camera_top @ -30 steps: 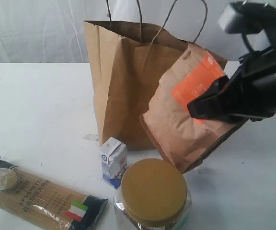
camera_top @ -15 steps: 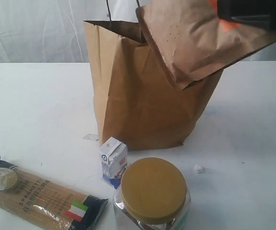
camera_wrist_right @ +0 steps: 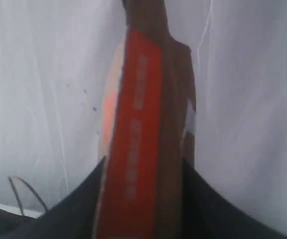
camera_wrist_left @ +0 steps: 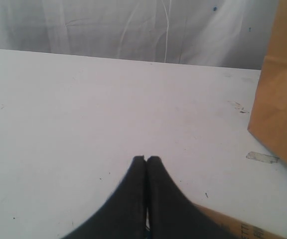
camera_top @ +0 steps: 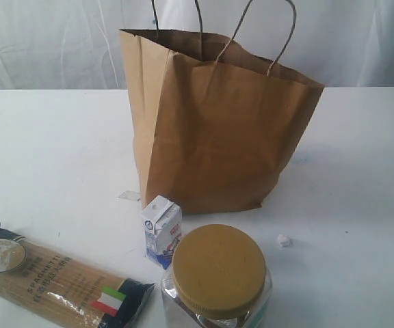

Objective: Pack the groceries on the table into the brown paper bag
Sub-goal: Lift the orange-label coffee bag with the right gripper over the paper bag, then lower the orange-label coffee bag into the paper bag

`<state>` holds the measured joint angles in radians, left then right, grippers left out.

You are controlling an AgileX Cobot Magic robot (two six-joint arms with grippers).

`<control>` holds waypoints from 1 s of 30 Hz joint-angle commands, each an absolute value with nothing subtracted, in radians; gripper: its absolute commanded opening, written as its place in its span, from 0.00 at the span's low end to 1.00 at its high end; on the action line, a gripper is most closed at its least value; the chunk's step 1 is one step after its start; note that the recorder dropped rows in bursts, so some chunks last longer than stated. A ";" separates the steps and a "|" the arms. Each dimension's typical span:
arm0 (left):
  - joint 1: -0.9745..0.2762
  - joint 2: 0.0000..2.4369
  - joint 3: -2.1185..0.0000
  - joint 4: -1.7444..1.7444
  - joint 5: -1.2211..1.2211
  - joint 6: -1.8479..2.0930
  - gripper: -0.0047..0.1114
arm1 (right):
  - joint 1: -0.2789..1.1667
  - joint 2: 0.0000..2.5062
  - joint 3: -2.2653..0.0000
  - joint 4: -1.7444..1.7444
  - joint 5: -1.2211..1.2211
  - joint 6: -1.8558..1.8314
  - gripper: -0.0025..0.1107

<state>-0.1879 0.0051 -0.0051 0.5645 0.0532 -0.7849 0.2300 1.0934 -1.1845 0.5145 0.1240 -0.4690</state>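
The brown paper bag [camera_top: 214,123] stands open in the middle of the table [camera_top: 53,143]. In front of it sit a small white-blue carton [camera_top: 163,229], a clear jar with a mustard lid [camera_top: 217,273] and a spaghetti pack [camera_top: 53,277]. The brown-orange pouch [camera_wrist_right: 143,129] shows only in the right wrist view, where my right gripper [camera_wrist_right: 144,167] is shut on it, high up before the white curtain. My left gripper [camera_wrist_left: 146,160] is shut with nothing in it, low over the table, with the bag's edge [camera_wrist_left: 280,94] to one side. Neither arm appears in the exterior view.
A small white crumb [camera_top: 283,240] lies on the table right of the jar. A strip of clear tape [camera_top: 130,196] lies by the bag's front left corner. A white curtain [camera_top: 53,41] hangs behind the table.
The right gripper has lifted the brown-orange pouch from beside the bag up past the bag's rim and out of the exterior view's top. The left gripper stays shut.
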 commanded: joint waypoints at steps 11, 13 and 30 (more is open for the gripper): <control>-0.188 0.000 0.000 0.561 0.045 -0.787 0.04 | 0.159 1.283 -1.365 1.119 0.538 -0.966 0.02; -0.188 0.000 0.000 0.561 0.045 -0.787 0.04 | 0.159 1.287 -1.364 1.121 0.558 -0.966 0.02; -0.188 0.000 0.000 0.561 0.045 -0.787 0.04 | 0.163 1.458 -1.360 1.431 0.709 -1.440 0.02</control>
<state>-0.1879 0.0051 -0.0051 0.5645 0.0532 -0.7849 0.1613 1.4494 -1.3518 1.3516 0.6991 -1.3338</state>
